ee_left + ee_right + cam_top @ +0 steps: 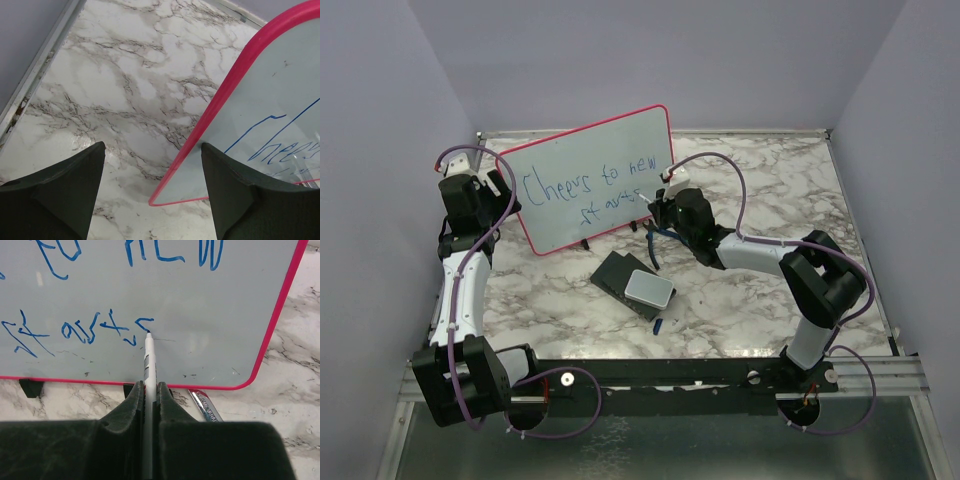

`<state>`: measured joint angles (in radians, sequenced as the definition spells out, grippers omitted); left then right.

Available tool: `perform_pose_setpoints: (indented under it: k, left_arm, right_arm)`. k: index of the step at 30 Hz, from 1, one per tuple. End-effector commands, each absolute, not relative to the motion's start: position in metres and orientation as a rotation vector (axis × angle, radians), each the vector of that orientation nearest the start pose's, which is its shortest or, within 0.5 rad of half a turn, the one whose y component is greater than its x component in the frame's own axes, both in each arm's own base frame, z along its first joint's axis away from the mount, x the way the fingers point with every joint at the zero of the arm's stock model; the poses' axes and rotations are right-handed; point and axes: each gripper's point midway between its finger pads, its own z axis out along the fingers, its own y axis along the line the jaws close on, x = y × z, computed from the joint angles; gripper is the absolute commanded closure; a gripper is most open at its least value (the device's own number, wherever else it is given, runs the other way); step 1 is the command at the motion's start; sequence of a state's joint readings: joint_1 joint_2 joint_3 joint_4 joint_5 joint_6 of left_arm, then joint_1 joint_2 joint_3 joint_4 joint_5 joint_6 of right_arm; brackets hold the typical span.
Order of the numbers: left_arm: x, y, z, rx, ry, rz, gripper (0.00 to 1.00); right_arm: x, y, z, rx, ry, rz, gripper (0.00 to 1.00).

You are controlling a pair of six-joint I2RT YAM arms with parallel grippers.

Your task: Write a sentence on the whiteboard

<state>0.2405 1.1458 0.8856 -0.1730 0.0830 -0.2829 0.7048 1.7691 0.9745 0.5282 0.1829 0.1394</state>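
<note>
While right gripper (148, 388) clamps marker (148, 356) against whiteboard (215, 300), left gripper (152, 148) gapes, gripping nothing; pen pressure may shove it, skewing sentence (84, 332).

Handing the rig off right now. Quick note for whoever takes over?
Left gripper: jaws open at the lower left corner of the whiteboard, holding nothing.
Right gripper: shut on the marker, tip on the board at the final "s".
Whiteboard stands on its feet; eraser lies in front.
Done: sentence reads "Cheers to new starts", two lines.
Left: probably just finish that stroke and lift the marker off.
</note>
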Motion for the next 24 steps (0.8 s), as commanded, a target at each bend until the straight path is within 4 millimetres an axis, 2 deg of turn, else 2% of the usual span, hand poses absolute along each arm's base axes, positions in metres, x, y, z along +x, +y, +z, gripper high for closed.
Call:
perform_pose_setpoints:
  k: [1,10,24]
  left_arm:
    - [0.366,0.06,0.214,-0.436,1.931,-0.119,0.21]
    - [0.366,0.059,0.214,-0.434,1.929,-0.121,0.21]
    - [0.366,0.059,0.214,-0.433,1.931,-0.12,0.21]
  right_arm:
    - [0.41,0.3,0.118,-0.358,1.856,0.363,0.99]
    - [0.406,0.299,0.111,-0.361,1.874,0.369,0.99]
    - [0.397,0.319,0.11,-0.459,1.857,0.469,0.99]
